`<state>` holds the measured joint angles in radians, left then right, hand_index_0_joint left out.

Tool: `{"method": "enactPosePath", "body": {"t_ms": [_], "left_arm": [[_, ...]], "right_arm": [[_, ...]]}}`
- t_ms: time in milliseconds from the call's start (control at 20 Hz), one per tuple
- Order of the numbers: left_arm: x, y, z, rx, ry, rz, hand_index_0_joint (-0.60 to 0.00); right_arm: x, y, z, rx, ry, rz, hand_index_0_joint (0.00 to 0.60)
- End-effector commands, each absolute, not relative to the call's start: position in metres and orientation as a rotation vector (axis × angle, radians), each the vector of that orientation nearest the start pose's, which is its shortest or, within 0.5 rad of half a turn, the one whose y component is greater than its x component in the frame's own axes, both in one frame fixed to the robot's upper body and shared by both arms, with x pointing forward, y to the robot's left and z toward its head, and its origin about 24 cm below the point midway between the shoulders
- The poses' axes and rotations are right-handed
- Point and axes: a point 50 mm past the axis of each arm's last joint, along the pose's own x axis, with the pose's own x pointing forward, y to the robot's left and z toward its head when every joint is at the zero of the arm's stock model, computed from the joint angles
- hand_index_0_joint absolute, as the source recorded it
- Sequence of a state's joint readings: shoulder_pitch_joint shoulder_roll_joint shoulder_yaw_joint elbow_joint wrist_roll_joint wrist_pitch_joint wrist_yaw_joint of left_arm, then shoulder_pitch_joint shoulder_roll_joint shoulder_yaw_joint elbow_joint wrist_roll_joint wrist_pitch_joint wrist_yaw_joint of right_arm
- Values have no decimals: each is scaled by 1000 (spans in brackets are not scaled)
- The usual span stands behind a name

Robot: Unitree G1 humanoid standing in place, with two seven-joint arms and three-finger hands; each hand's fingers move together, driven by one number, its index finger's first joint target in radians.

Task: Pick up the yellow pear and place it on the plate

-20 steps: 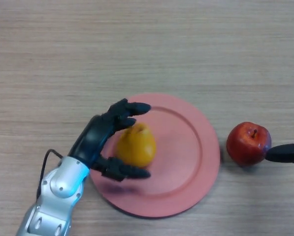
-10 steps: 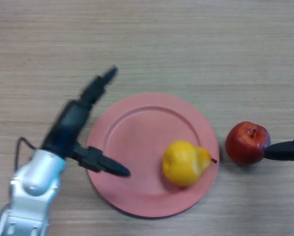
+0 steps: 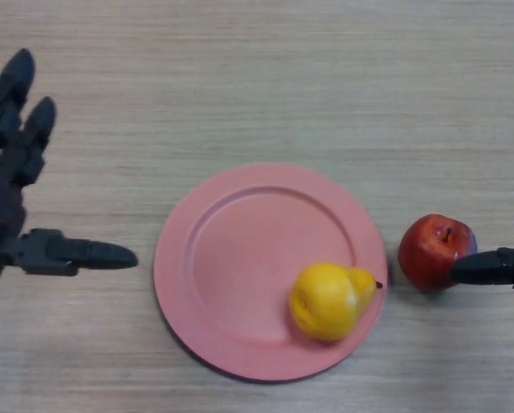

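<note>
We note the yellow pear lying near the plate's lower-right rim, where it may roll off, the left hand spread empty at frame left.

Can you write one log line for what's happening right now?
pear: lying on plate, right side | left hand: open, off plate | right hand: by apple

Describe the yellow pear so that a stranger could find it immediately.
Find the pink plate at the middle of the wooden table. The yellow pear lies on its lower right part, near the rim. The only other fruit, a red apple, sits off the plate.
</note>
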<state>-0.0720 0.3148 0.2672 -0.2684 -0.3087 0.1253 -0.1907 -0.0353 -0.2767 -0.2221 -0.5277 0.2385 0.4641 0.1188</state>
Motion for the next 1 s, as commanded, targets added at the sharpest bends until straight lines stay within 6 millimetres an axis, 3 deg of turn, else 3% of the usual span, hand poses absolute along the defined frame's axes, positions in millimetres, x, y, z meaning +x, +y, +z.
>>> {"method": "enactPosePath", "body": {"t_ms": [50,500,1000], "left_arm": [[242,254,173,83,-418,-23,0],[248,252,167,123,-385,-15,0],[252,245,165,95,-371,-54,0]], "right_arm": [[234,-216,181,-110,-380,9,0],[240,-214,176,-80,-377,49,0],[245,-214,171,66,-372,70,0]]}}
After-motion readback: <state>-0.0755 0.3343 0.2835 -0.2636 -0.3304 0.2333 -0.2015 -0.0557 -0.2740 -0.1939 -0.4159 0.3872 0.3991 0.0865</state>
